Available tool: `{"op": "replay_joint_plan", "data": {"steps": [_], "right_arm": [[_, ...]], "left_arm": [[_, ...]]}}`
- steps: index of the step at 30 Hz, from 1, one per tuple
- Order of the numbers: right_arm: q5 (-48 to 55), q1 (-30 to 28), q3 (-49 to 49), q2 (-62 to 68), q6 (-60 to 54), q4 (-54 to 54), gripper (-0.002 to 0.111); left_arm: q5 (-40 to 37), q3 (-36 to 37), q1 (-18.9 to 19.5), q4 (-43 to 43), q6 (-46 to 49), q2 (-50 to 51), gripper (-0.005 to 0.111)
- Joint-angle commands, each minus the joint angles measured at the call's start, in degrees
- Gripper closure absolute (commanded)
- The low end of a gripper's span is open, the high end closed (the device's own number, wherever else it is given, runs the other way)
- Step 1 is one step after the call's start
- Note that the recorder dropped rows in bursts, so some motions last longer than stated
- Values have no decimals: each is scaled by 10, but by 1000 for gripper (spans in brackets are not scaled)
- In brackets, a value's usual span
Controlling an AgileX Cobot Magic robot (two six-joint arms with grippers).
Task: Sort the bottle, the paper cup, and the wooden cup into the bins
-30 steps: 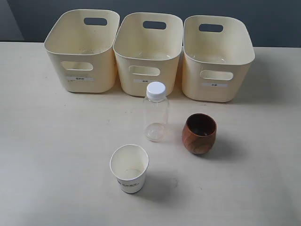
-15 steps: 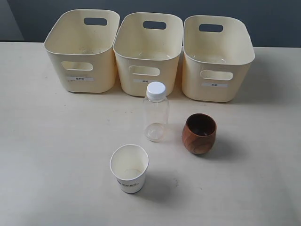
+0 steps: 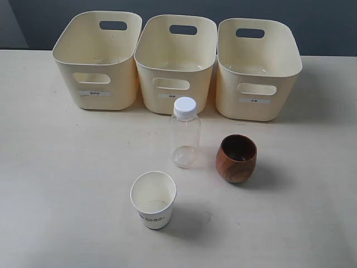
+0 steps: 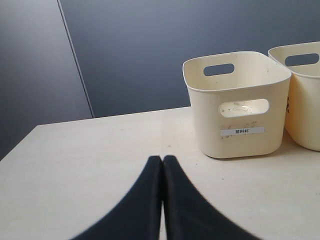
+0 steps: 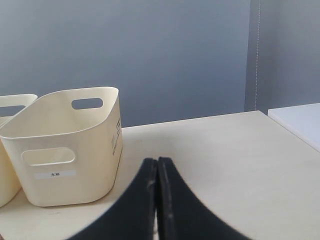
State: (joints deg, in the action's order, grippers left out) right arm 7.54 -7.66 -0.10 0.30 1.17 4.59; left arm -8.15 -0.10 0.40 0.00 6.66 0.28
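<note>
table [image 3: 61,184] with three cream bins [image 3: 175,61] in a row at the back. bottle [image 3: 184,134] stands upright just in front of the middle bin, its long axis vertical. wooden cup [image 3: 236,158] sits just beside it on the right side; paper cup [image 3: 153,199] stands nearer the front, slightly left. left gripper [image 4: 162,162] and right gripper [image 5: 157,164] both have jaws pressed together, holding nothing, outside the overhead view. right arm is probably nearer the wooden cup, left nearer the paper cup.
</note>
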Motion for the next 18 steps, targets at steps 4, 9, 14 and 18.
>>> {"op": "replay_joint_plan", "data": {"steps": [4,9,14,18], "right_arm": [[-3,-3,1,-3,-1,0,109],[-68,-3,1,-3,-1,9,109],[-126,-3,1,-3,1,79,109],[-129,-3,1,-3,1,187,109]], "left_arm": [[4,1,0,0,-1,-3,107],[4,1,0,0,-1,-3,107],[4,1,0,0,-1,-3,107],[4,1,0,0,-1,-3,107]]}}
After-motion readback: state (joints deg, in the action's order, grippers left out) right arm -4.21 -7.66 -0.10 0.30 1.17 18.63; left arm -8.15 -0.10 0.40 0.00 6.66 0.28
